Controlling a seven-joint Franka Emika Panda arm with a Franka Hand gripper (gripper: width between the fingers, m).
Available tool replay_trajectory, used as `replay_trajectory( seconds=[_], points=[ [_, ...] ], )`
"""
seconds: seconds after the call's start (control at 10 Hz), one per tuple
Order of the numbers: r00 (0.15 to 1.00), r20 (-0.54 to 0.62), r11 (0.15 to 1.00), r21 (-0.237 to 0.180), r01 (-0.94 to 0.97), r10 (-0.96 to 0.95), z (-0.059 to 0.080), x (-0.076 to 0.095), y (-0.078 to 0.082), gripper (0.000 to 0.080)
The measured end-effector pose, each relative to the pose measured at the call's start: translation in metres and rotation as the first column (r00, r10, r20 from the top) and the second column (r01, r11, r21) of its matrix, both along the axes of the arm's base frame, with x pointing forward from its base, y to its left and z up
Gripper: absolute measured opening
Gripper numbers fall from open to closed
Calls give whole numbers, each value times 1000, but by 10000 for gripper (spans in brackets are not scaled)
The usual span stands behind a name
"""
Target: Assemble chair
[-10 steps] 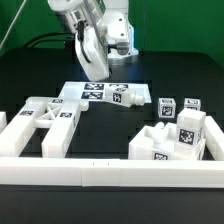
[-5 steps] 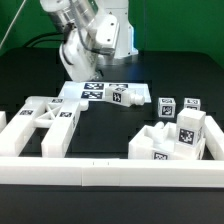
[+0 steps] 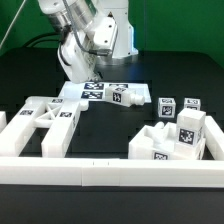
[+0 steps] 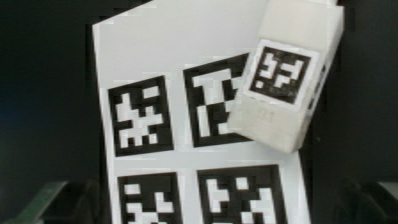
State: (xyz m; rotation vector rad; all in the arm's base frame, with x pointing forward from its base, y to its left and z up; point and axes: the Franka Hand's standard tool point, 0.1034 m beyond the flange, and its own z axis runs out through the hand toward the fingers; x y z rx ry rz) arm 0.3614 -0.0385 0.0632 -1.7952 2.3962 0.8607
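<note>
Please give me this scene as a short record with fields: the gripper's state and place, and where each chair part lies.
gripper: open, holding nothing, above the marker board
lying peg: on its side, across the board's edge at the exterior view's right
X-braced frame: flat on the table, exterior view's left
cube-ended pegs: two, side by side, apart
notched block: exterior view's right, behind the border rail

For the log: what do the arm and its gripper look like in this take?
The arm is glossy white, with rounded, bulky links and darker grey seams. Its gripper has a white-grey housing. The fingers look dark and blurred in the wrist view. No markings are legible.
</note>
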Motion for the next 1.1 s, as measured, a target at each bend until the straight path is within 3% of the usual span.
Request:
replay_trajectory(
  seconds=[0.3,1.1],
  points=[
    [993,10,980,163,117,-120,0,-1,-17,649],
    [992,9,982,145,120,-122,-6,-4,-20,649]
  ],
)
